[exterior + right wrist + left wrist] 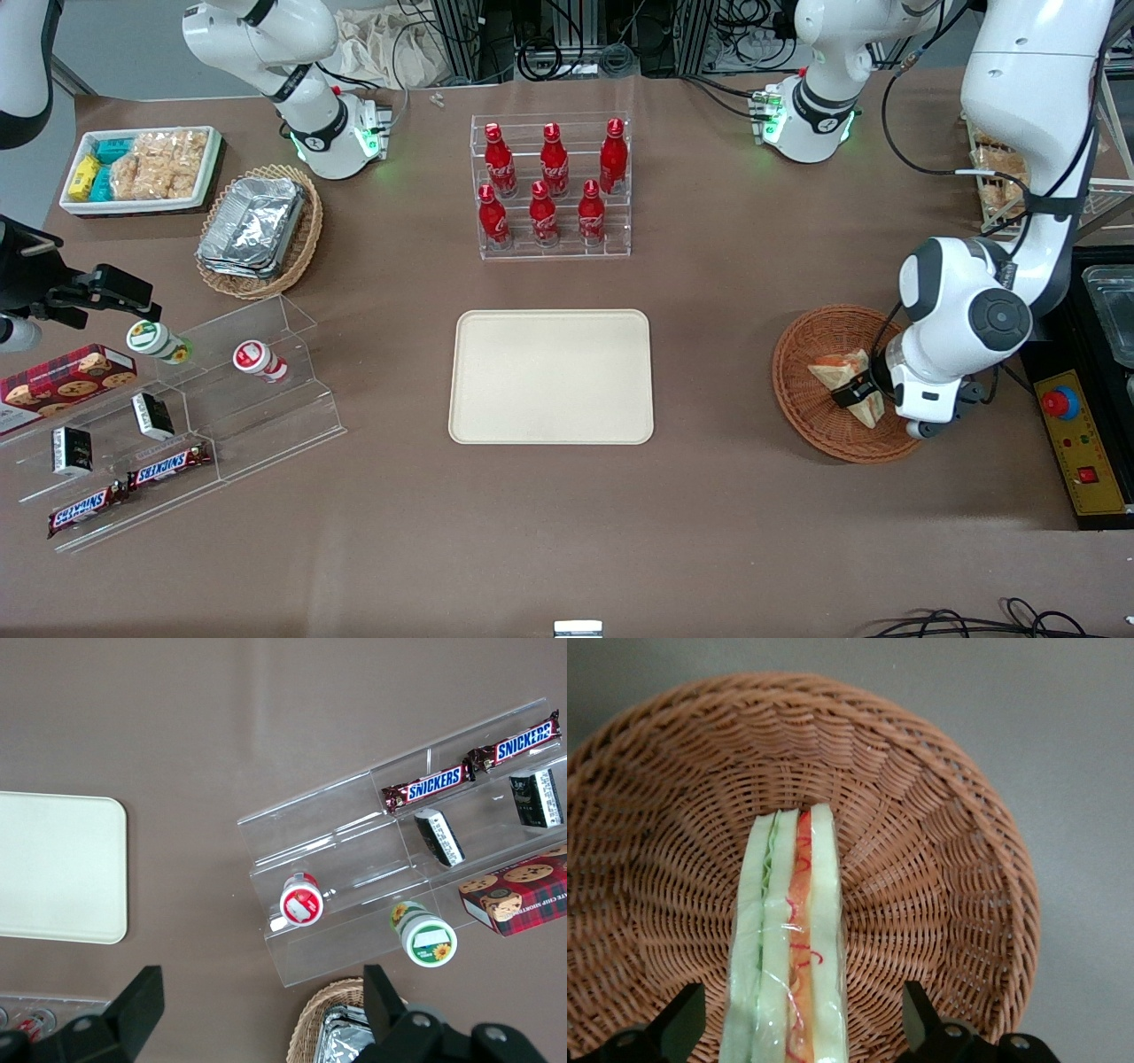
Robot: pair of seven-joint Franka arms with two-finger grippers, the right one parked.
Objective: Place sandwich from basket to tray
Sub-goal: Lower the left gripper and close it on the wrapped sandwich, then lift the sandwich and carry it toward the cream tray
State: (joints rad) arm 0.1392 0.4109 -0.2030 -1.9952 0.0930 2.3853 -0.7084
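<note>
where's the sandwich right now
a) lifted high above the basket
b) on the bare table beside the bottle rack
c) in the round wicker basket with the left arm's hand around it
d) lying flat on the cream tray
c: the sandwich stands on edge in the basket, and the hand is down in it with an open finger on each side of the wedge; the tray holds nothing.

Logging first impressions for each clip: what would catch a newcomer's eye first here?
Probably the working arm's hand down in the round wicker basket, open fingers either side of the wrapped sandwich. Next, the bare cream tray mid-table, with the rack of red cola bottles farther from the camera.
</note>
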